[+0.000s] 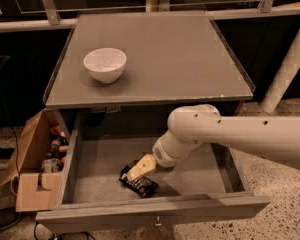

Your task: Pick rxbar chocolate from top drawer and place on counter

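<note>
The rxbar chocolate [143,185], a small black wrapped bar, lies flat on the floor of the open top drawer [102,166], near the middle front. My gripper [140,168] reaches down into the drawer from the right on a white arm. Its cream tip sits right over the bar's upper left end and covers part of it. The counter [170,49] is the grey cabinet top above the drawer.
A white bowl [105,64] stands on the counter's left side. A brown cardboard box [31,183] with small items sits on the floor left of the drawer. A white post [290,64] leans at the right. The drawer's front panel [155,209] juts out.
</note>
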You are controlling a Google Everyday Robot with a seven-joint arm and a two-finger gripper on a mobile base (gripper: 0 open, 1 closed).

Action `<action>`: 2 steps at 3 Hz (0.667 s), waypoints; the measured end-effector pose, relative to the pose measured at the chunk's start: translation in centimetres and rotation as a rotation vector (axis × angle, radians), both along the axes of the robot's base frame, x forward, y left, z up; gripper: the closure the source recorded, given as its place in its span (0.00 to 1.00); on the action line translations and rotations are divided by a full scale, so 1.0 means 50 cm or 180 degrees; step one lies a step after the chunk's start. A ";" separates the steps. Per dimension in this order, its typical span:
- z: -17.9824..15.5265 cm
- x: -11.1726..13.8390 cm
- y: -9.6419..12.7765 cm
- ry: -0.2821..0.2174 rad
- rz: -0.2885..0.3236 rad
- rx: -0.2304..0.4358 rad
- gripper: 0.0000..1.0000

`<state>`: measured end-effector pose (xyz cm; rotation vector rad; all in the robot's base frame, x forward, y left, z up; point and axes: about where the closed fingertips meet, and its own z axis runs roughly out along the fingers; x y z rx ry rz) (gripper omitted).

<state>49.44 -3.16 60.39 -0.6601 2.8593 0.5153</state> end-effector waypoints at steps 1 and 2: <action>0.000 0.000 0.000 0.0000 0.0001 0.0000 0.00; 0.013 -0.024 0.007 -0.0025 0.0094 0.0026 0.00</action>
